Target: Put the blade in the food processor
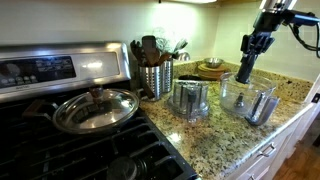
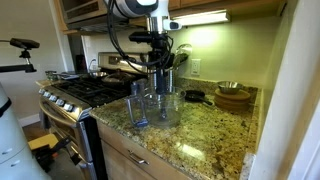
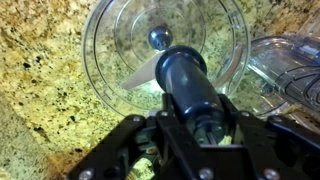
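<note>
**Exterior view, stove end.** The gripper (image 1: pixel 253 48) hangs at 2 o'clock in frame, above the granite counter (image 1: pixel 215 140). The blade (image 1: pixel 245 70) points down from it, dark and upright. The food processor (image 1: pixel 248 100) stands directly below. A shiny grey cylinder (image 1: pixel 190 98) sits just beside it at its 9 o'clock. The blade's lower end is near the bowl rim and not seated.

**Exterior view, counter end.** Gripper, blade (image 2: pixel 158 75) and bowl (image 2: pixel 155 108) line up vertically. I cannot tell whether the tip has passed the rim.

**Wrist view.** The gripper (image 3: pixel 195 125) is clamped on the blade's spindle (image 3: pixel 188 82). The bowl's centre post (image 3: pixel 158 38) shows bare at about 11 o'clock from the spindle, slightly off axis.

**Progress, my judgement.** Pick-up and carry are done. Still to do:
- centre the blade over the post
- lower it
- release
</note>
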Controlling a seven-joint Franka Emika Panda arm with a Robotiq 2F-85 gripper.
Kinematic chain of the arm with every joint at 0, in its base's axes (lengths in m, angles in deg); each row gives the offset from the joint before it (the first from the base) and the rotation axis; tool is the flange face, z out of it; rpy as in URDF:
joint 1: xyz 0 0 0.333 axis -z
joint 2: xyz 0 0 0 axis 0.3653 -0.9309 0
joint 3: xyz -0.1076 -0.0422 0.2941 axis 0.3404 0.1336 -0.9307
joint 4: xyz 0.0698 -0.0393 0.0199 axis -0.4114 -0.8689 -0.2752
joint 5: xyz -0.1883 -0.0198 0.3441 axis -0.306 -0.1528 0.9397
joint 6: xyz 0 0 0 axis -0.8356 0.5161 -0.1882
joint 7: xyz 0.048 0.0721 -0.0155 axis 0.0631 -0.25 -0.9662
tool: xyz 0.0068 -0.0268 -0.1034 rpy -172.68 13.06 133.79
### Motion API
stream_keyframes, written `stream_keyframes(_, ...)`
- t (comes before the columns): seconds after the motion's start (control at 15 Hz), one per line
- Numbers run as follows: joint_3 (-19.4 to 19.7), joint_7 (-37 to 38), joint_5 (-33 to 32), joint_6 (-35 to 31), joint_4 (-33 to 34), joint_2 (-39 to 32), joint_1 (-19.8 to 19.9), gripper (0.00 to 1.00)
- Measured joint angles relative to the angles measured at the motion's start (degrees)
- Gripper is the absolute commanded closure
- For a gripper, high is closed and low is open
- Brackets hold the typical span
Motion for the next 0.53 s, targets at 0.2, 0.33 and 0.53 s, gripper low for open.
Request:
stream_keyframes(0.2, 0.01, 0.69, -0.92, -0.84, -0.01, -1.10, 0.49, 0.79)
stream_keyframes(0.33, 0.05, 0.94, -0.96, -1.56, -0.03, -2.13, 0.71, 0.79)
stream_keyframes(0.53, 0.08, 1.42, -0.95, -2.56, -0.05, -4.02, 0.72, 0.79)
